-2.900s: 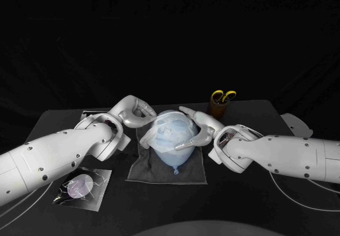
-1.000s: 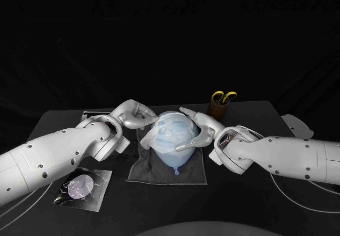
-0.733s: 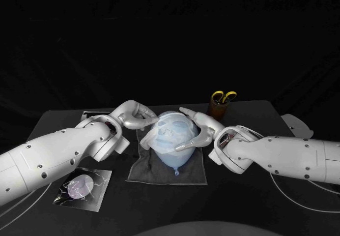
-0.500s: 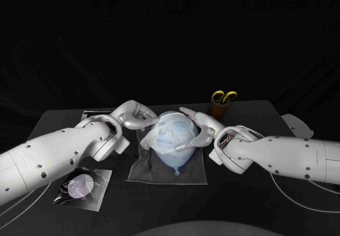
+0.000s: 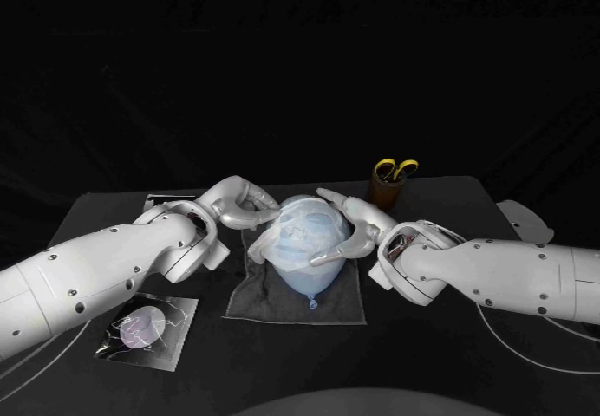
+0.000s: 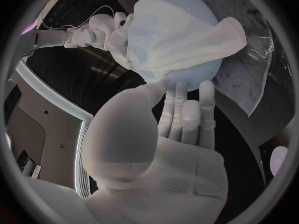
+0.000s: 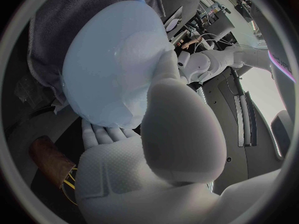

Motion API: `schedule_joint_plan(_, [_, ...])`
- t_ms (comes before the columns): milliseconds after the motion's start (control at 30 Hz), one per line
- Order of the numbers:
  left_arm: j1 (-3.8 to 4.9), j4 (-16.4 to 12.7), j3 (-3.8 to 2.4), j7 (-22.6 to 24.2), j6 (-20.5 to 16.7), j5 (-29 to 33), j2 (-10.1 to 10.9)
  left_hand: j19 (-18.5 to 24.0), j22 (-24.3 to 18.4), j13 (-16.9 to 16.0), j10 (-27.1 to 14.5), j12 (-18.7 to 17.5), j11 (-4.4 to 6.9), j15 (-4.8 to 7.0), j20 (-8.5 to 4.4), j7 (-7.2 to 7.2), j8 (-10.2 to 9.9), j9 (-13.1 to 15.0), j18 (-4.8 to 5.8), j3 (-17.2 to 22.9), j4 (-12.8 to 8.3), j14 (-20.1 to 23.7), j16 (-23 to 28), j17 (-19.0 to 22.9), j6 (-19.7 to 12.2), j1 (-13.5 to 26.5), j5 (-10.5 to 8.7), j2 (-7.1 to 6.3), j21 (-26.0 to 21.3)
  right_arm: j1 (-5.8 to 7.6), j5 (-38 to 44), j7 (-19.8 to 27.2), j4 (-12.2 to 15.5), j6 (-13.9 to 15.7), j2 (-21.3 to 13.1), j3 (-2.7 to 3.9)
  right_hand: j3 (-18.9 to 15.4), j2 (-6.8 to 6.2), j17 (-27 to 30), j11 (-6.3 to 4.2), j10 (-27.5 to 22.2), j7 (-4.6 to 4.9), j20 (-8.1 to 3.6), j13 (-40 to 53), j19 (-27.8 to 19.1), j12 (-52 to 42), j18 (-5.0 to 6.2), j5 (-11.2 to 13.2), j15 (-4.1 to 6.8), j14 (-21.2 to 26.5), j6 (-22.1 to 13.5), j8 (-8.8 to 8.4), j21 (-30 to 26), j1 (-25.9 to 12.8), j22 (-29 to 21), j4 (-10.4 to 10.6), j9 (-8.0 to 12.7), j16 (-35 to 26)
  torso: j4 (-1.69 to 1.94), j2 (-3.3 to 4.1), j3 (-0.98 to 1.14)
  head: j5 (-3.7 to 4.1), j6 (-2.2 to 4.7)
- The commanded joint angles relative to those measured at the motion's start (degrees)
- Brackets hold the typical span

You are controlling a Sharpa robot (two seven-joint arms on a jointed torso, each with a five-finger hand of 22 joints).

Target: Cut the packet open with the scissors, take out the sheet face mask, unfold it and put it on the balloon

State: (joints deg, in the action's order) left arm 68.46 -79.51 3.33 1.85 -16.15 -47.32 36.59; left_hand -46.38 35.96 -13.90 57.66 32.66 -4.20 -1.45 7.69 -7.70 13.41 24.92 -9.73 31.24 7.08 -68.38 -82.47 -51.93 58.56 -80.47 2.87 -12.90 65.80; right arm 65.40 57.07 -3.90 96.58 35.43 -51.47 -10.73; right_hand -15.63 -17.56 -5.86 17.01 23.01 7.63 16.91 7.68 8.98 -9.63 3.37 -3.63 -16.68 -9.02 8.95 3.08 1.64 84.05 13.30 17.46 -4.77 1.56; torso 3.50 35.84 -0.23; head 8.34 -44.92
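**Two robot hands at the masked balloon**

One pale blue balloon [image 5: 304, 279] lies on a grey cloth [image 5: 265, 305] in the middle of the table [image 5: 438, 347], with the sheet face mask [image 5: 300, 227] draped over its upper part. The right robot hand [image 5: 350, 227] cups the balloon, fingers behind its top and thumb pressed on the mask's cheek. The left robot hand [image 5: 238, 204] meets the opposite side, curled fingers touching the mask's edge; whether it pinches that edge I cannot tell. The packet [image 5: 144, 328] lies beside the left arm. Yellow-handled scissors [image 5: 396, 169] stand in a brown holder [image 5: 384, 192] behind the balloon.
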Motion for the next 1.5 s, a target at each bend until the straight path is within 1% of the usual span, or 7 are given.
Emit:
schedule_joint_plan(33, [-0.1, -0.3, 0.06, 0.7, 1.8, -2.8, -0.5, 0.0, 0.1, 0.1, 0.7, -0.2, -0.06, 0.24, 0.18, 0.01, -0.2, -0.1, -0.81, 0.3, -0.6, -0.3, -0.3, -0.4, 0.9, -1.1, -0.07, 0.5, -0.1, -0.43, 0.1, -1.1, 0.1, -2.5, 0.2, -0.33, 0.3, 0.03, 0.1, 0.16, 0.2, 5.85, -0.04, 0.0, 0.5, -0.2, 0.48, -0.3, 0.1, -0.5, 0.5, 0.23, 0.2, 0.6, -0.1, -0.1, 0.0, 0.1, 0.01, 0.0, -0.01, 0.04, 0.02])
schedule_joint_plan(233, [-0.14, -0.1, 0.06, 0.9, 1.8, -3.7, -0.9, 0.0, 0.3, 0.3, 1.5, -0.1, 0.26, 0.52, 0.06, 0.3, 0.1, -0.2, -0.81, 0.6, -1.2, -0.7, -0.5, -0.8, 2.0, -1.7, -0.07, 1.19, 0.2, -0.44, 0.1, -1.1, 0.0, -2.5, 0.3, -0.33, 0.3, 0.03, 0.1, 0.16, 0.2, 5.85, -0.04, 0.0, 0.5, -0.2, 0.48, -0.3, 0.1, -0.5, 0.5, 0.23, 0.2, 0.6, -0.1, -0.1, 0.0, 0.1, 0.01, 0.01, 0.0, 0.05, -0.1])
schedule_joint_plan(400, [-0.16, -0.1, 0.06, 1.5, 1.3, -4.2, -1.2, -0.3, 0.6, 0.5, 3.1, 0.0, 1.09, 1.22, -0.15, 1.04, 0.9, -0.1, -0.84, 1.0, -1.7, -2.1, -1.0, -2.7, 4.1, -2.0, -0.06, 2.22, 0.7, -0.44, 0.1, -1.1, 0.0, -2.5, 0.3, -0.33, 0.3, 0.03, 0.1, 0.16, 0.2, 5.85, -0.04, 0.0, 0.5, -0.2, 0.48, -0.3, 0.1, -0.5, 0.5, 0.23, 0.2, 0.6, -0.1, -0.1, 0.0, 0.1, 0.0, 0.04, -0.02, -0.08, -0.22])
schedule_joint_plan(667, [-0.18, -0.1, 0.06, 2.7, -0.9, -4.6, -1.3, -3.1, 4.2, 0.6, 5.3, 0.1, 1.97, 2.15, -0.78, 1.48, 1.8, 0.6, -0.32, 2.8, -3.0, -4.5, -1.8, -5.8, 5.6, -2.4, -0.06, 3.14, 3.4, -0.44, 0.1, -1.1, 0.0, -2.6, 0.3, -0.33, 0.3, 0.03, 0.1, 0.16, 0.2, 5.85, -0.04, 0.0, 0.5, -0.2, 0.48, -0.3, 0.1, -0.5, 0.5, 0.23, 0.2, 0.6, -0.1, -0.1, 0.0, 0.1, 0.01, 0.0, -0.01, -0.31, -0.18])
schedule_joint_plan(1033, [-0.2, 0.5, 0.04, 4.7, -6.9, -2.4, -0.9, -6.5, 9.4, -0.8, 6.4, 1.9, 2.47, 2.69, -1.85, 2.05, 2.8, 3.1, 0.45, 9.2, -4.3, -7.4, -2.7, -9.4, 6.1, -0.2, 0.07, 1.22, 7.3, -0.44, 0.1, -1.1, 0.0, -2.6, 0.2, -0.33, 0.3, 0.05, 0.1, 0.16, 0.1, 6.09, -0.05, 0.0, 0.6, -0.3, 0.48, -0.3, 0.09, -0.5, 0.6, 0.33, 0.2, 0.6, -0.1, -0.1, -0.1, 0.1, 0.01, 0.02, -0.04, -0.25, 0.15])
schedule_joint_plan(1367, [-0.2, 0.9, 0.02, 5.1, -9.4, -1.6, -0.8, -6.9, 10.3, -2.1, 6.0, 3.4, 2.63, 2.86, -2.16, 2.22, 3.4, 5.2, 0.57, 12.1, -5.0, -8.1, -2.8, -10.2, 6.1, 1.1, 0.31, 0.29, 8.3, -0.45, 0.1, -1.2, -0.1, -2.7, 0.3, -0.33, 0.3, 0.05, 0.1, 0.16, 0.1, 6.09, -0.05, 0.0, 0.6, -0.3, 0.48, -0.3, 0.09, -0.4, 0.7, 0.36, 0.2, 0.6, -0.1, -0.1, -0.2, 0.1, 0.03, 0.05, -0.09, -0.34, 0.22])
schedule_joint_plan(1500, [-0.2, 1.3, 0.02, 5.2, -10.2, -1.6, -1.1, -7.0, 10.6, -2.7, 5.8, 3.9, 2.67, 2.9, -2.26, 2.25, 3.5, 6.0, 0.59, 13.2, -5.3, -8.1, -2.7, -10.2, 5.9, 1.6, 0.39, 0.02, 8.6, -0.45, 0.2, -1.2, -0.1, -2.7, 0.3, -0.33, 0.3, 0.05, 0.1, 0.16, 0.1, 6.09, -0.05, -0.1, 0.6, -0.4, 0.48, -0.3, 0.09, -0.4, 0.7, 0.36, 0.2, 0.7, -0.1, -0.1, -0.2, 0.1, 0.01, 0.05, -0.04, -0.41, 0.19])
